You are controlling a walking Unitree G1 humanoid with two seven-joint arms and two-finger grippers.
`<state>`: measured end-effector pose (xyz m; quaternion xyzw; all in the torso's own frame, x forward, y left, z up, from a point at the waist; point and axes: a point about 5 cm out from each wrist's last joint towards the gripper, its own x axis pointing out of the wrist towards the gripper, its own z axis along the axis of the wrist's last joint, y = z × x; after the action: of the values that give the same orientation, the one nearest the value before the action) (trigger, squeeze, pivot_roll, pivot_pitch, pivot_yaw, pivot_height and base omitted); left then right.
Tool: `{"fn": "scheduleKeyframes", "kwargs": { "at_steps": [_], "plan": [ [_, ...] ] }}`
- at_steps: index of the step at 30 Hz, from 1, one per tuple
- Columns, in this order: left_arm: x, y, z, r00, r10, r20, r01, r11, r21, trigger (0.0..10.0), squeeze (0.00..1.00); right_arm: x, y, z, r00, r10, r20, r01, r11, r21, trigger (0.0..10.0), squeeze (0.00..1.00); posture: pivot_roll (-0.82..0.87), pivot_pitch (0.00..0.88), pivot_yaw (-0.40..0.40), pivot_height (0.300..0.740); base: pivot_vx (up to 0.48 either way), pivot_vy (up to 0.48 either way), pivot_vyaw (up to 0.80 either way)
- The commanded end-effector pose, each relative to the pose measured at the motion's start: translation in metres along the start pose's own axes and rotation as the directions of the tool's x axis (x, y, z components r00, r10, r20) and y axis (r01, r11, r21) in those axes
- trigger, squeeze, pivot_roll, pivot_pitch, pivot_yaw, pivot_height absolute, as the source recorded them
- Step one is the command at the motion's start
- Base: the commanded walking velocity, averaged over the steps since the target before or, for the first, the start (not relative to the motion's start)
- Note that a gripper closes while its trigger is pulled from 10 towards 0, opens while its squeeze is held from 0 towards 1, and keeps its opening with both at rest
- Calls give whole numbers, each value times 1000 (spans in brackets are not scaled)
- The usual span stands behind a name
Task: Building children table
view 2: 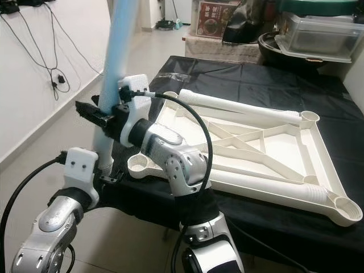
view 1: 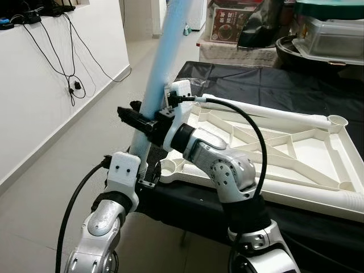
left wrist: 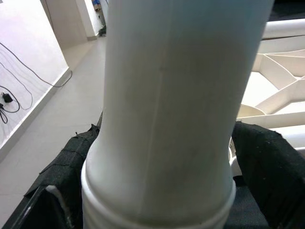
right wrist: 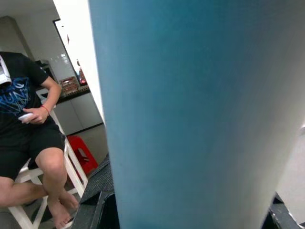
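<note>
The right gripper [view 1: 136, 120] grasps and the open left gripper [view 1: 143, 170] surrounds the upright leg [view 1: 159, 68] at the tabletop [view 1: 273, 85] corner, beside the upturned table [view 1: 273, 153], open floor [view 1: 74, 148] leftward.

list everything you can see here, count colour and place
table leg: 1, pale blue, upright at the tabletop's near-left corner
tabletop: 1, white, upside down on the black cloth
loose legs: 2, white, lying along the tabletop's far and near edges
black cloth: 1, covering the work surface
cables: several, black, hanging on the left wall
person: 1, seated on a white chair
left gripper: at the leg's base
right gripper: higher up the leg
</note>
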<state>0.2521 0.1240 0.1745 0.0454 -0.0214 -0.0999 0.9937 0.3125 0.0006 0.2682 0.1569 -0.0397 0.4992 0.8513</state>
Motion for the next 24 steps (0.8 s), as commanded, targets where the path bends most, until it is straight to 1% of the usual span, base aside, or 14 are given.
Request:
{"fn": "scheduleKeyframes", "kwargs": {
  "at_steps": [1,4,5,6,7,12,19,20,21,24],
  "plan": [
    [0,-5,-6,999,-16,-31,16,1000,-15,10000,0,-1,8,-20,1000,14,-3,-14,996,87,10000,0,115,16,1,740,0,0,0],
    [-1,-6,-8,999,-23,-38,22,1000,-18,10000,0,-1,8,-21,1000,14,-6,-14,996,83,10000,0,115,16,1,740,0,0,0],
    [-2,-5,-10,999,-19,-47,19,1000,-9,4980,0,-1,9,-20,1000,15,-5,-14,996,83,10000,0,113,18,3,740,0,0,0],
    [-2,-5,-10,999,-19,-47,19,1000,-9,4980,0,-1,9,-20,1000,15,-5,-14,996,83,10000,0,113,18,3,740,0,0,0],
    [-2,-3,-12,998,-18,-55,17,1000,-2,0,0,-1,9,-20,1000,16,-5,-15,996,83,10000,0,113,16,4,740,0,0,0],
    [-2,-1,-15,998,-10,-61,11,1000,11,0,0,-2,10,-21,1000,15,-7,-15,997,80,10000,0,112,12,7,740,0,0,0],
    [-5,-4,-19,997,-14,-74,15,1000,17,0,0,-6,8,-23,1000,6,-6,-6,997,73,10000,0,108,9,11,740,0,0,0],
    [-5,-4,-22,995,-4,-97,5,1000,12,1647,0,-8,5,-23,1000,-4,-2,5,998,59,10000,1000,106,2,12,740,0,0,0],
    [-6,-5,-22,995,-5,-101,5,1000,0,10000,0,-8,4,-23,1000,-4,-1,4,999,48,10000,1000,106,2,12,740,0,0,0],
    [-7,-5,-22,994,-10,-105,10,1000,-6,10000,0,-10,1,-22,1000,-4,6,3,1000,26,10000,1000,106,2,12,740,0,0,0]
  ]
}}
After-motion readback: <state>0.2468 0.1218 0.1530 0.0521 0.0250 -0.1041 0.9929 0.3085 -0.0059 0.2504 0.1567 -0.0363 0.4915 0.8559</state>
